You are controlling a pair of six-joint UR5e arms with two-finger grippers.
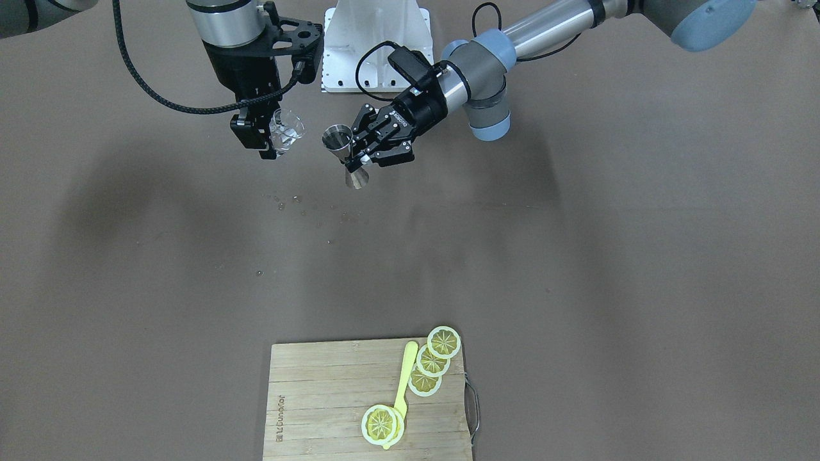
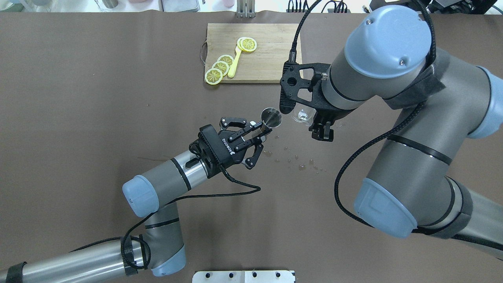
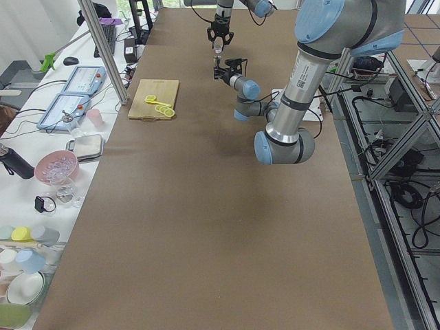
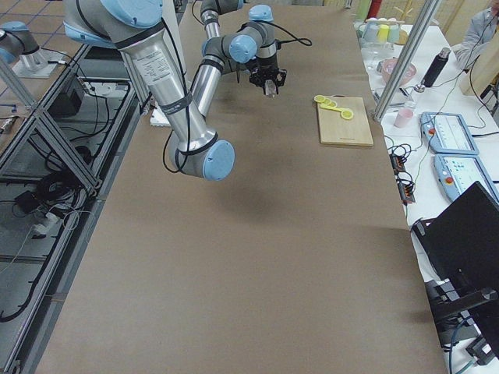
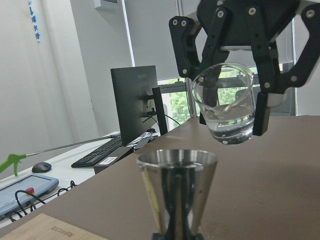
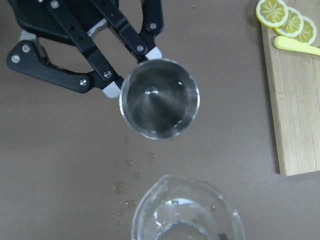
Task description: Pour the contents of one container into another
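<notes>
- Left hand (image 2: 262,129) is closed on the waist of the steel jigger (image 2: 271,118), held upright above the counter (image 2: 118,98), mouth up.
- Right hand (image 1: 259,137) clamps a glass beaker (image 1: 287,131) just beside it, slightly tilted.
- Open counter lies all around; the cutting board (image 2: 267,47) sits well apart at the edge.
- Only the left wrist view shows the beaker above the jigger's rim, liquid in its base.

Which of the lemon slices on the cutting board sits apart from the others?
The lone lemon slice at the bowl end of the yellow spoon. The other three slices overlap in a row beside the spoon's handle end.
</notes>
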